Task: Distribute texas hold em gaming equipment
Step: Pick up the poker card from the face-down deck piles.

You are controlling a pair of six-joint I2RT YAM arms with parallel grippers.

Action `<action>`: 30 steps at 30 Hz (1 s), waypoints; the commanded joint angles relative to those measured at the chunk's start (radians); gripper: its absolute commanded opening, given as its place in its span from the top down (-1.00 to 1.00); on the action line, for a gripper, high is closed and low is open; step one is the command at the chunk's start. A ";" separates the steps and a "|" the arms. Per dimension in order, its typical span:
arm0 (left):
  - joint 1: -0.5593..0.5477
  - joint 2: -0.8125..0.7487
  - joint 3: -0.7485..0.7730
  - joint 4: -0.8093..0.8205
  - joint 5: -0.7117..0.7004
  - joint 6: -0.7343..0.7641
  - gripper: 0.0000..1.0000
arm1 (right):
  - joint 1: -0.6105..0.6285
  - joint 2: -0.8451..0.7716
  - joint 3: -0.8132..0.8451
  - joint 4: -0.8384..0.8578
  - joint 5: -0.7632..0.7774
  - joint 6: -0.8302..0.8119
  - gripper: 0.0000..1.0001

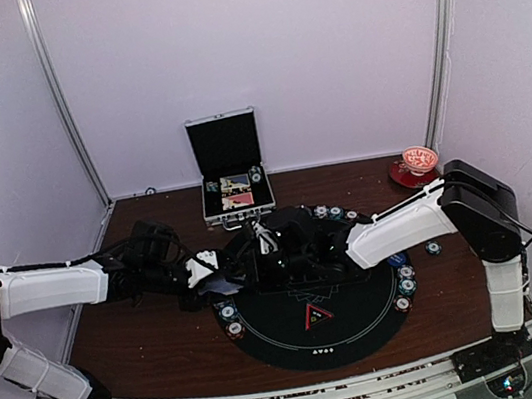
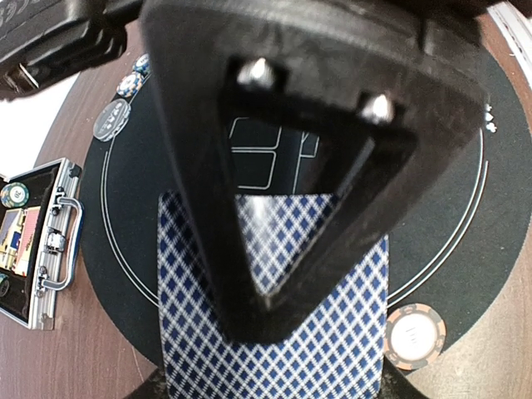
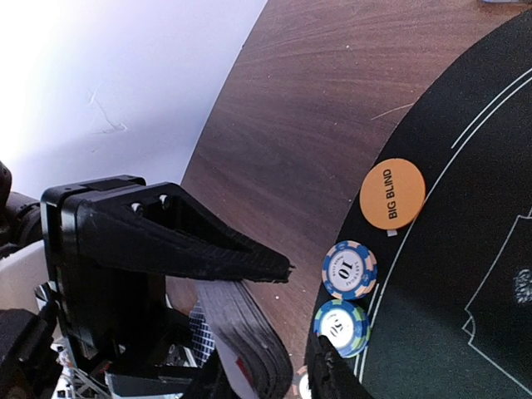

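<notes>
A deck of blue-diamond-backed playing cards (image 2: 316, 332) hangs over the left edge of the round black mat (image 1: 286, 328). My left gripper (image 2: 274, 391) is shut on its near end. Seen from the right wrist, the left arm's ribbed finger (image 3: 199, 249) presses on the fanned deck (image 3: 249, 332). My right gripper (image 3: 270, 382) straddles the deck's other end. One of its fingers (image 2: 199, 166) lies on the top card's back. The other finger (image 3: 332, 374) stands apart from the deck with a gap. Both grippers meet mid-table (image 1: 254, 254). An orange BIG BLIND button (image 3: 391, 194) and two blue chips (image 3: 349, 269) lie on the mat's rim.
The open silver case (image 1: 233, 179) stands behind the mat, with cards and chips inside. A red dish (image 1: 415, 167) sits at the back right. Chip stacks ring the mat at left (image 1: 228, 314), right (image 1: 403, 279) and back (image 1: 334, 212). A red triangle marker (image 1: 317, 315) lies mid-mat.
</notes>
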 commanded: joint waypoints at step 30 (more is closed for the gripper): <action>0.001 -0.002 -0.003 0.038 0.015 0.007 0.37 | 0.011 -0.135 -0.121 0.071 -0.036 0.000 1.00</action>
